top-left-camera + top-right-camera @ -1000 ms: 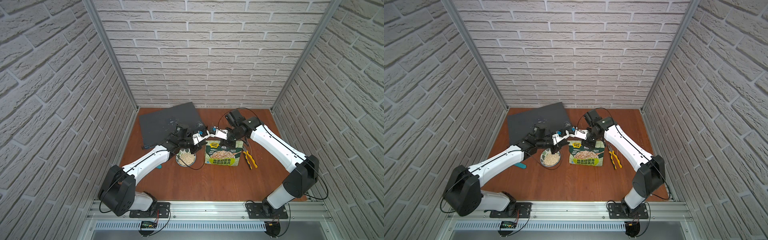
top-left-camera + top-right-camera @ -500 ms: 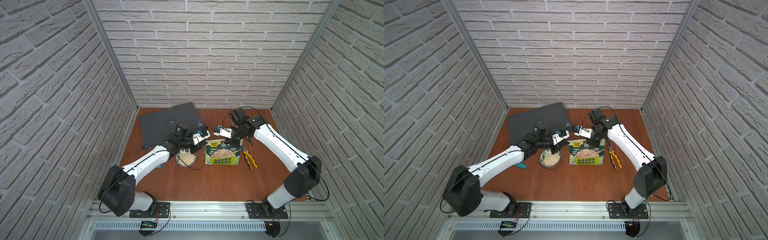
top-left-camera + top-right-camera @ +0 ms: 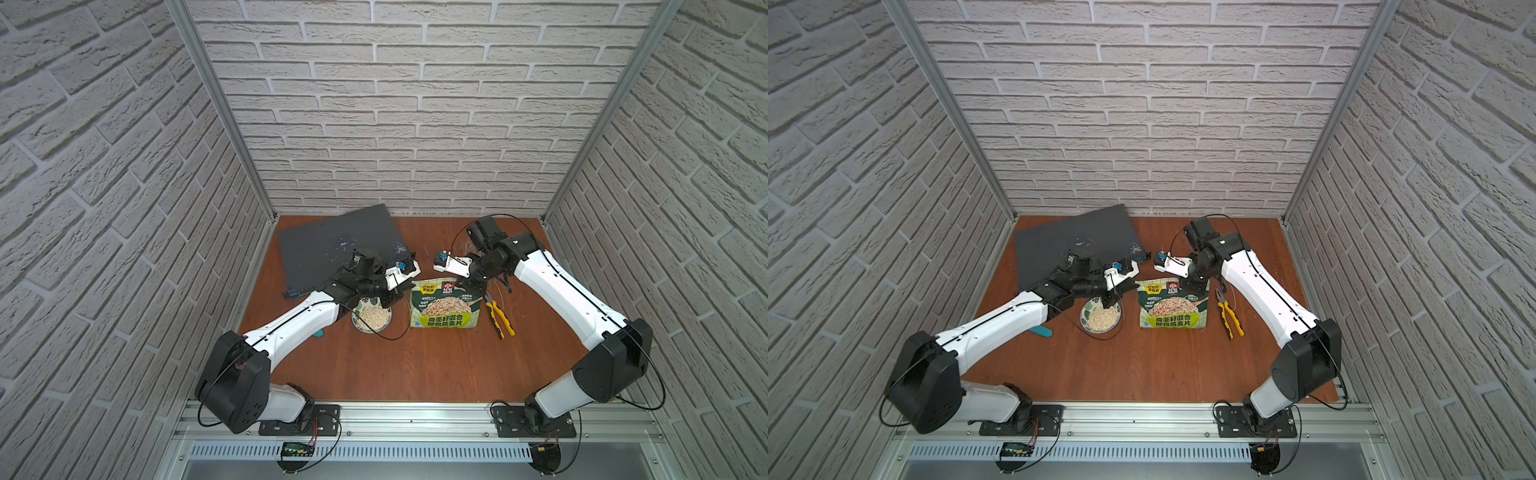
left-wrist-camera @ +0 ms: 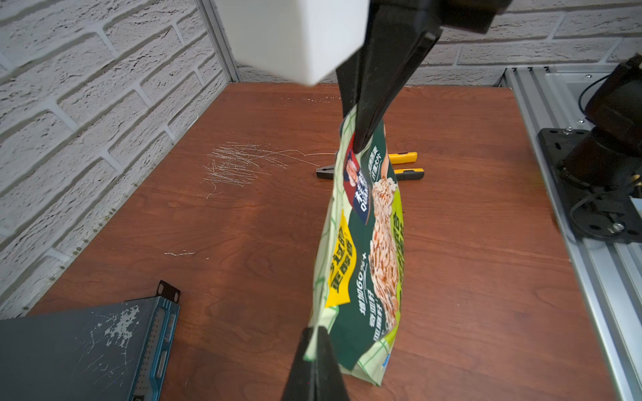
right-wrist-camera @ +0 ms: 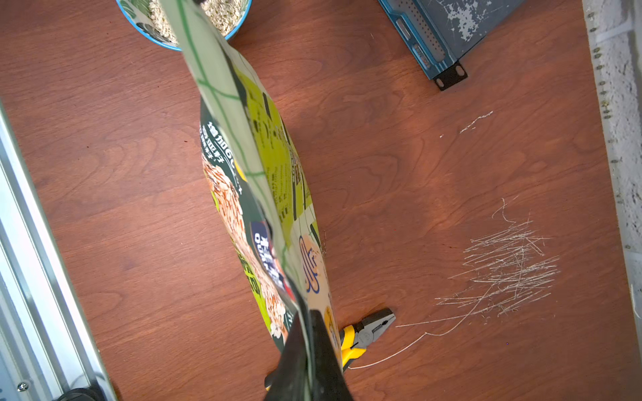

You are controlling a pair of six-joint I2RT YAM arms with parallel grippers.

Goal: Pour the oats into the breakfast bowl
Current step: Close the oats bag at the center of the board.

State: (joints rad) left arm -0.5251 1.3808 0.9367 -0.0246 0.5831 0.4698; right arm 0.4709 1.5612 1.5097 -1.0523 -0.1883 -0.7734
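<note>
While pouch (image 3: 446, 307) is upright, bowl (image 3: 1090, 309), pliers (image 3: 500, 320) flanking

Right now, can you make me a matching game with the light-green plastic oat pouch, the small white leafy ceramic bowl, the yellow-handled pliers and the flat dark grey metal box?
Things
1. light-green plastic oat pouch
2. small white leaf-print ceramic bowl
3. yellow-handled pliers
4. flat dark grey metal box

Places and states
A. sits at the back of the wooden table
B. holds pale oats
C. pinched at its top by the left gripper and right gripper
D. lies beside the pouch, on the right arm's side

Pairs: 1-C, 2-B, 3-D, 4-A
</note>
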